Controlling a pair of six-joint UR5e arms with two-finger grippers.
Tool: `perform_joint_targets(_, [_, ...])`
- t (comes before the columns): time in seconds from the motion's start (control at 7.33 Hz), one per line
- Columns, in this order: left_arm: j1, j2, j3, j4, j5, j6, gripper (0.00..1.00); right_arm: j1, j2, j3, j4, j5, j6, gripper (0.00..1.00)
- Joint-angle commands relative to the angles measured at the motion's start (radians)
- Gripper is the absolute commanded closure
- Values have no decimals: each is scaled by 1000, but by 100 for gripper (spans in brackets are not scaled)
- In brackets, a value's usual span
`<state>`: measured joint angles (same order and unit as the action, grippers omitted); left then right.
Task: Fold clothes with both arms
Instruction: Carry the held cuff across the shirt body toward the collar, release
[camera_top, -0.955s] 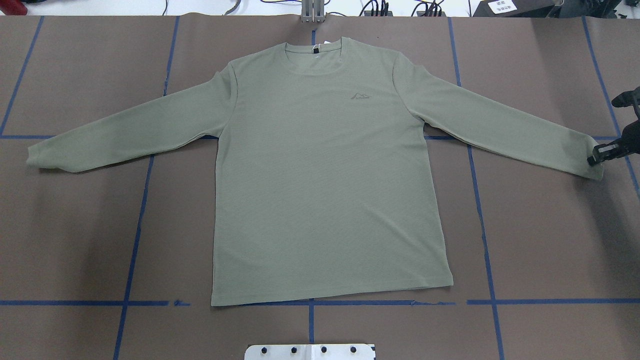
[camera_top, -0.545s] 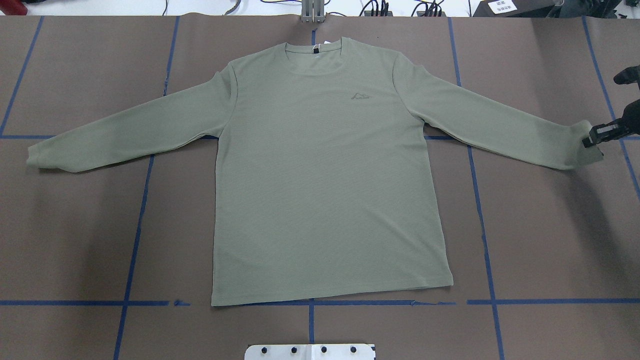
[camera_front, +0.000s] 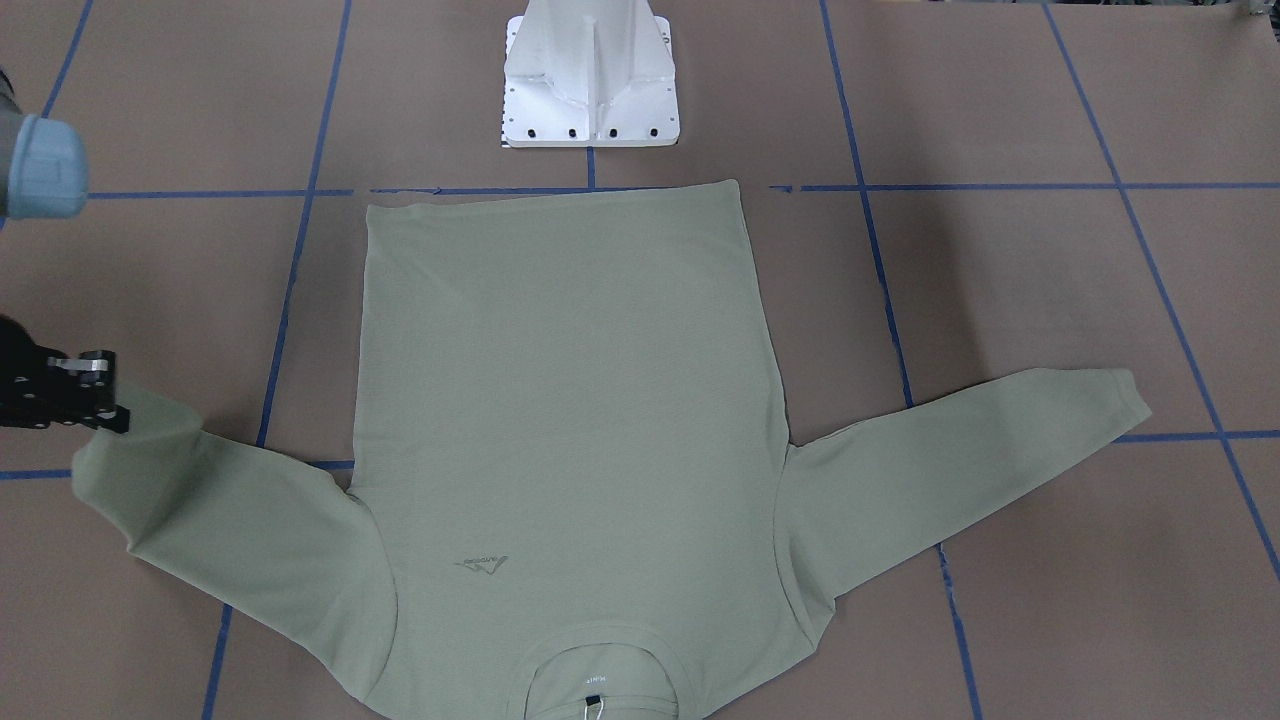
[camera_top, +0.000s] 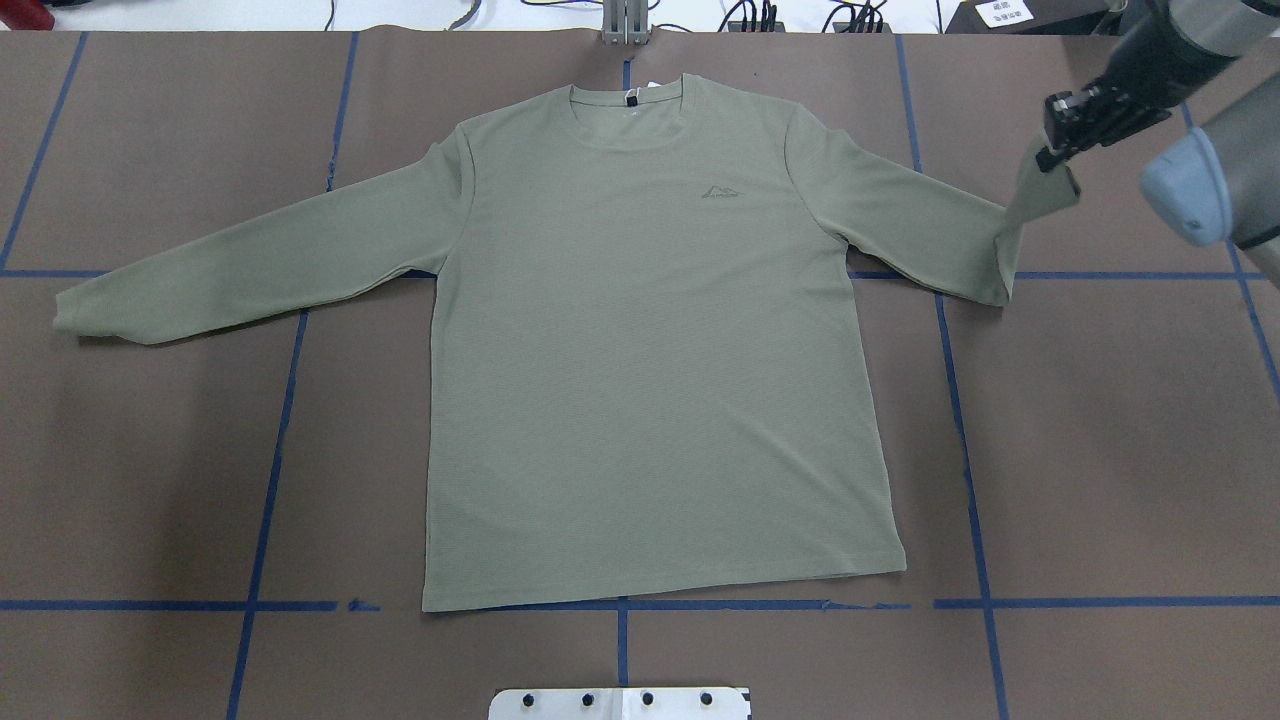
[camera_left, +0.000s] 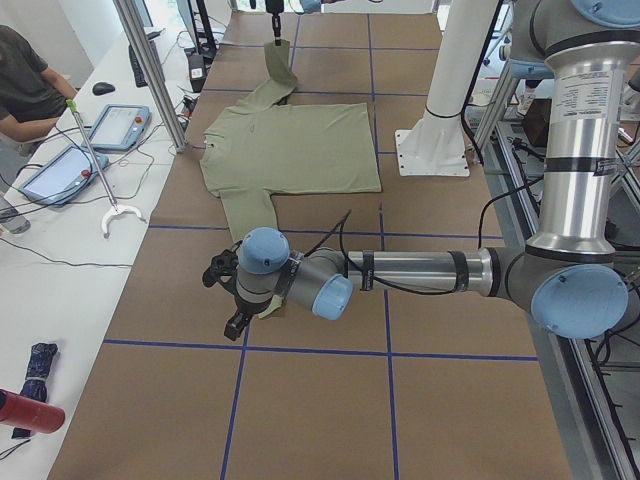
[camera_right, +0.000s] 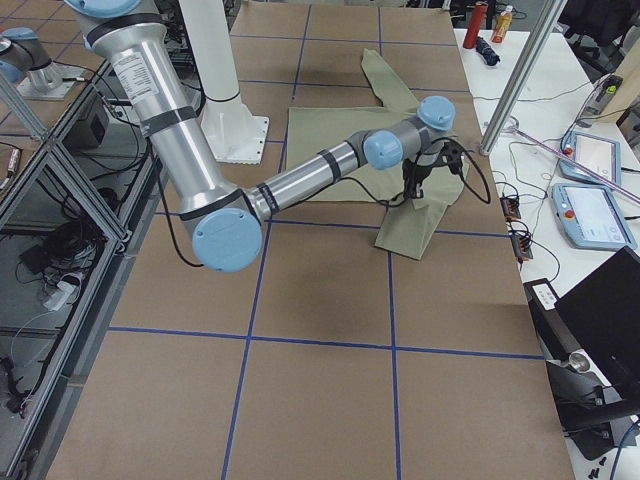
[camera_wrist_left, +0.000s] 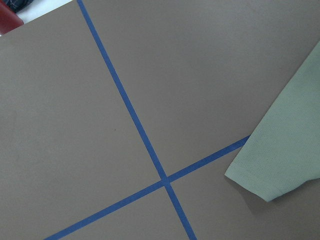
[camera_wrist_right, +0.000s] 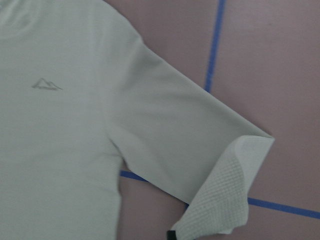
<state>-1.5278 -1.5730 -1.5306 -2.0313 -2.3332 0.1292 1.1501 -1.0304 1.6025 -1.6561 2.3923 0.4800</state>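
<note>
Right jaws clenched on shirt (camera_top: 650, 350) cuff (camera_top: 1040, 195), lifted off counter (camera_top: 1100, 450) so I can fold it inward; left jaws wide open and empty.

SURFACE MATERIALS AND FINISHES

Shirt (camera_top: 640, 350): sage-green knit cloth, matt. Its turned-over cuff (camera_wrist_right: 225, 200) shows a coarse waffle texture on the inner face.
Table cover (camera_top: 150, 450) under the shirt: brown paper-like sheet, matt, smooth.
Grid lines (camera_top: 272, 450) beside the shirt: blue tape, smooth.
Pedestal base (camera_front: 590, 80) off the shirt's hem: white painted metal, slight sheen.
Right arm (camera_right: 300, 180): silver metal tubes, satin. Its joint caps (camera_right: 225, 240) are light blue and smooth.
Right gripper (camera_top: 1048, 155) at the cuff: black, matt.
</note>
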Motion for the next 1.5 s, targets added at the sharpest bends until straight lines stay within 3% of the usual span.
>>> perform_joint_targets(0.0, [0, -1, 50, -39, 0, 0, 0, -113, 279, -184, 64, -7, 185, 100])
perform_joint_targets(0.27, [0, -1, 109, -121, 0, -5, 0, -224, 454, -356, 278, -53, 383, 100])
perform_joint_targets(0.41, [0, -1, 103, -121, 0, -5, 0, -293, 546, -454, 347, -147, 441, 100])
perform_joint_targets(0.68, [0, -1, 101, -121, 0, -6, 0, -415, 598, -574, 540, -319, 470, 100])
perform_joint_targets(0.82, [0, -1, 99, -121, 0, -6, 0, -481, 608, -613, 643, -443, 474, 100])
perform_joint_targets(1.23, [0, -1, 95, -119, 0, -6, 0, -544, 627, -619, 671, -513, 508, 100])
perform_joint_targets(1.36, [0, -1, 93, -119, 0, -6, 0, -573, 645, -636, 709, -548, 508, 87])
